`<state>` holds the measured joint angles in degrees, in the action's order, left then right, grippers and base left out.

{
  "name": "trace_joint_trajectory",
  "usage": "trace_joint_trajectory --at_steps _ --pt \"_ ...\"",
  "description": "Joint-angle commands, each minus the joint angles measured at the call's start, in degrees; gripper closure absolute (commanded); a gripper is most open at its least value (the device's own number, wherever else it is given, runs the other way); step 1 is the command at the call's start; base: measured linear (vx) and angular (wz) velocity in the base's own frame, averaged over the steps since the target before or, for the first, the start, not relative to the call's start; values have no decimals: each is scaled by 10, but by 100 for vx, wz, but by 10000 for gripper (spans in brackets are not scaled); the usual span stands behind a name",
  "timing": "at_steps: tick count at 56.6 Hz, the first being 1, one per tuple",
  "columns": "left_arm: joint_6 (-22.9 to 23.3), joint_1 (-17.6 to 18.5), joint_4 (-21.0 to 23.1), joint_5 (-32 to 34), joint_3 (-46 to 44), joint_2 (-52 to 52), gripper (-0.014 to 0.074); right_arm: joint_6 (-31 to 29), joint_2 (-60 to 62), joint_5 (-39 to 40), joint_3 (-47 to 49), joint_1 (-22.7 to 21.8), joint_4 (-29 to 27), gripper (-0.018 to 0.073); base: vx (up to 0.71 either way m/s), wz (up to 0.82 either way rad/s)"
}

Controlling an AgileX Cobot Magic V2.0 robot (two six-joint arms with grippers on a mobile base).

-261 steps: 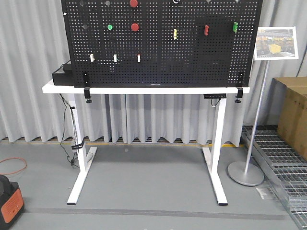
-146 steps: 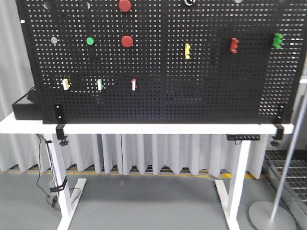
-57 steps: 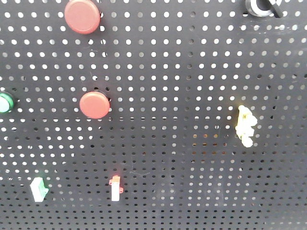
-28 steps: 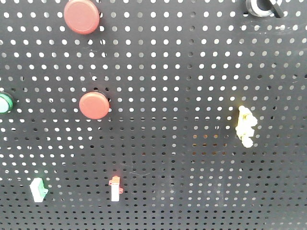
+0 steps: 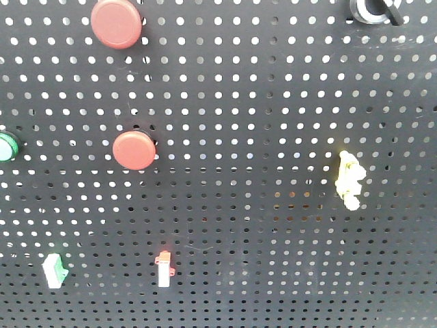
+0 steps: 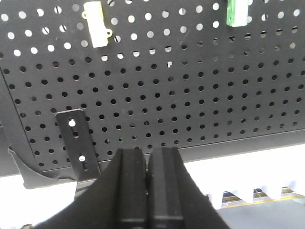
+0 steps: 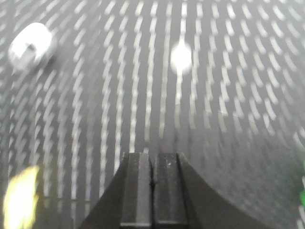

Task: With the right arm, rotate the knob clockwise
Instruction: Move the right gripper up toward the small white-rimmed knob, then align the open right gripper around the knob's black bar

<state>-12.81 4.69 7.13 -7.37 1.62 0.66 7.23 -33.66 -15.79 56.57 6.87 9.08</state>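
The knob [image 5: 372,9], a silver-rimmed round fitting with a dark bar, sits at the top right edge of the front view, partly cut off. In the blurred right wrist view it shows as a bright silver blob [image 7: 32,46] at the upper left. My right gripper [image 7: 153,160] is shut and empty, facing the black pegboard [image 7: 228,157], below and to the right of the knob and apart from it. My left gripper [image 6: 147,157] is shut and empty, low by the pegboard's [image 6: 190,105] bottom edge.
On the pegboard [image 5: 246,102] are two red discs [image 5: 117,23] [image 5: 134,150], a green button [image 5: 7,147] at the left edge, a yellow clip [image 5: 349,179], and small white switches [image 5: 164,268] [image 5: 54,269]. A white tabletop [image 6: 252,171] lies under the board.
Over the earlier frames the front view closed in from the whole table to a close-up of the board. In the last second it barely shifts. The right wrist view is motion-blurred.
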Motion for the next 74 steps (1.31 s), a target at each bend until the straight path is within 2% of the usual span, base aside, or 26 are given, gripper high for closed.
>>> trace_joint_trajectory --at_steps 1,12,17,21,27,32,37,40,45,48,56,63,68,74 --pt "2 4 6 47 19 10 603 -2 -43 30 59 -2 -37 567 0 0" --pt "2 4 6 47 19 10 603 -4 -88 30 67 -2 -125 565 0 0" --pt "2 4 6 47 19 10 603 -30 -101 29 67 -2 -166 565 0 0" --pt "2 4 6 47 19 10 603 -91 -109 29 68 5 -215 564 0 0" --pt "2 4 6 47 19 10 603 -260 -127 25 77 63 -312 564 0 0" --pt "2 4 6 47 19 10 603 -470 -154 19 93 154 -399 564 0 0" --pt "2 4 6 47 19 10 603 -637 -190 33 111 260 -463 564 0 0" --pt "2 4 6 47 19 10 603 -694 -205 66 121 304 -492 564 0 0" --pt "2 4 6 47 19 10 603 -747 -217 151 127 348 -522 564 0 0" --pt "2 4 6 47 19 10 603 -771 -217 194 127 357 -533 564 0 0" --pt "2 4 6 47 19 10 603 -823 -215 253 127 357 -540 563 0 0" --pt "2 4 6 47 19 10 603 -894 -214 293 127 357 -552 558 0 0" --pt "2 4 6 47 19 10 603 -945 -214 321 127 357 -585 544 0 0" --pt "2 4 6 47 19 10 603 -1031 -214 357 127 357 -654 508 0 0"
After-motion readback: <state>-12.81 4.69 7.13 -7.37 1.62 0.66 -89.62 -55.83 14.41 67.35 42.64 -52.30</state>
